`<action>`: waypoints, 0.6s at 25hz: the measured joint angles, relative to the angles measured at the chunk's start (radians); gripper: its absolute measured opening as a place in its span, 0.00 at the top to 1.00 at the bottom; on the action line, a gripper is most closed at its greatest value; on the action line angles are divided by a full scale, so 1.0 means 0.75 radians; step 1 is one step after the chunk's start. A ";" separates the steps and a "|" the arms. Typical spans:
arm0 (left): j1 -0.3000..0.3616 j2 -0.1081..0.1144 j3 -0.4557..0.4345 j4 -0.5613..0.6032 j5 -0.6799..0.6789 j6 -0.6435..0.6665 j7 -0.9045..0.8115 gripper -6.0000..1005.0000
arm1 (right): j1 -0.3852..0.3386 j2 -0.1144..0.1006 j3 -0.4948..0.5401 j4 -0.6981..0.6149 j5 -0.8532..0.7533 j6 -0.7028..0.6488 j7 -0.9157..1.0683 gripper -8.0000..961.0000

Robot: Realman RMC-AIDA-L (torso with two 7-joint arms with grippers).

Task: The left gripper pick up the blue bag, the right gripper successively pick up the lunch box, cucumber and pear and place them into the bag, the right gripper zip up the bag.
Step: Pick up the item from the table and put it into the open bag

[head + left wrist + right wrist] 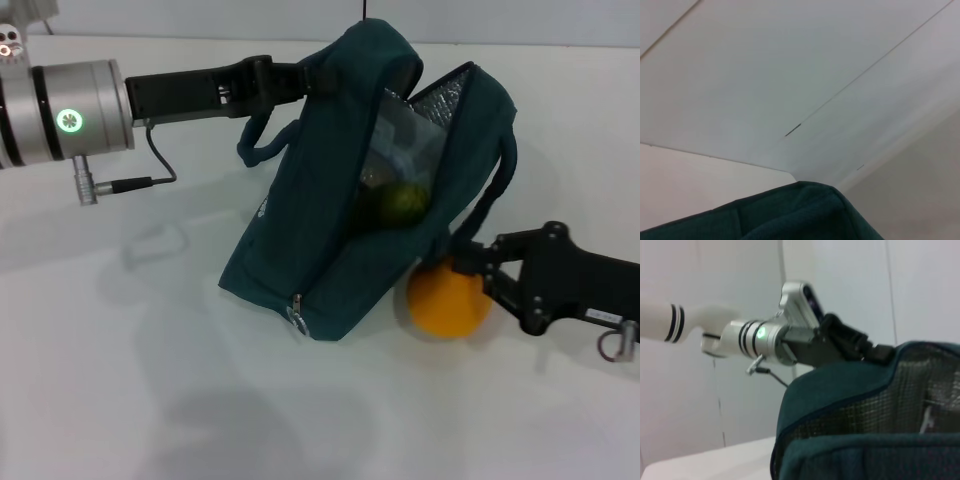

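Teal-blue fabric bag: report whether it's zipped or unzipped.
Unzipped. The teal-blue fabric bag gapes at the top, baring silver lining and a green item inside.

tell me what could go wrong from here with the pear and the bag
The right gripper meets the pear low beside the blue bag, under its overhanging side, so lifting could snag the fabric. The left gripper holds only the bag's top edge; a bump might tip out the cucumber.

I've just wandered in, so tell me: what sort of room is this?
Probably a robot test lab: a bare white table, plain white walls, and two robot arms packing a blue bag with a pear beside it.
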 joint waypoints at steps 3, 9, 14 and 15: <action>0.002 0.003 0.000 0.000 0.000 0.000 0.000 0.93 | -0.050 -0.011 0.018 -0.017 0.034 -0.038 0.002 0.95; 0.014 0.004 0.000 0.000 -0.001 -0.002 0.005 0.93 | -0.117 -0.019 0.079 -0.057 0.040 -0.152 0.006 0.95; 0.016 0.004 0.000 0.000 -0.001 -0.002 0.005 0.93 | -0.122 -0.025 0.141 -0.069 0.040 -0.287 0.023 0.94; 0.016 0.004 0.000 0.000 -0.001 -0.002 0.005 0.93 | -0.108 -0.028 0.191 -0.074 0.040 -0.358 0.036 0.94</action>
